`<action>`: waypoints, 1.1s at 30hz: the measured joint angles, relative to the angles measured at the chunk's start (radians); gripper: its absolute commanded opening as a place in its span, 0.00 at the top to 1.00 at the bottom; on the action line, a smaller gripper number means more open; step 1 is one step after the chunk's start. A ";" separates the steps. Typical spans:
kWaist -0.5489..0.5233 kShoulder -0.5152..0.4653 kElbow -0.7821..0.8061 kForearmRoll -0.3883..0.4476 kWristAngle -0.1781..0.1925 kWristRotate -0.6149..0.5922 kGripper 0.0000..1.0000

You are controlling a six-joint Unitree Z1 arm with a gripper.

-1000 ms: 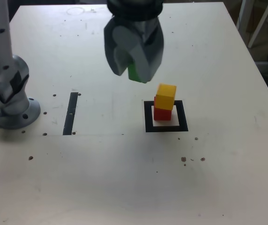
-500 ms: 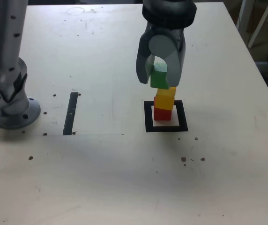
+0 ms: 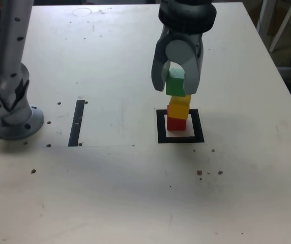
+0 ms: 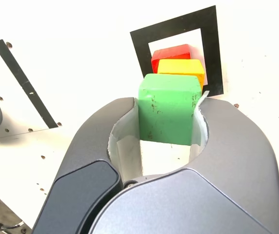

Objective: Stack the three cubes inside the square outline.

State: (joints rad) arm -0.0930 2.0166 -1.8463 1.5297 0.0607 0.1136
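Lowering the green, solid-coloured cube (image 3: 175, 86) squarely onto the stack is the step to judge here. You have the grey two-fingered gripper (image 3: 175, 88) closed on it, the fingertips pressed to two opposite sides and only the cube's width apart. Below, the yellow-orange cube (image 3: 179, 108) sits on the red cube (image 3: 176, 124), which stands inside the thick black square outline (image 3: 199, 127) with its white centre. The yellow one looks a little skewed and shifted toward the exterior view's right, so centre over its top face, not over the red cube or the frame.

In the exterior view your cube overlaps the yellow one's upper edge, but you cannot tell whether they touch; use the wrist view as well to judge the offset. Match the faces, keep the cube's underside level, and come straight down slowly. Stop at first contact, since a push could slide the yellow cube off. Then part the fingers gently and evenly, and lift straight up so neither drags the top cube with it.
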 measured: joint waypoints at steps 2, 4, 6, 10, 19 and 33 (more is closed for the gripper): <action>0.000 0.003 0.000 -0.002 0.001 0.000 0.70; 0.000 0.006 0.000 -0.004 0.001 0.000 0.64; 0.000 0.008 0.000 -0.007 0.001 0.000 0.48; 0.000 0.009 0.000 -0.018 0.001 0.005 0.09; 0.000 0.014 0.014 -0.028 0.000 0.011 0.00; 0.000 -0.120 0.139 -0.039 0.019 0.000 0.00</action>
State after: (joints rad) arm -0.0930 1.8969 -1.7073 1.4908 0.0797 0.1141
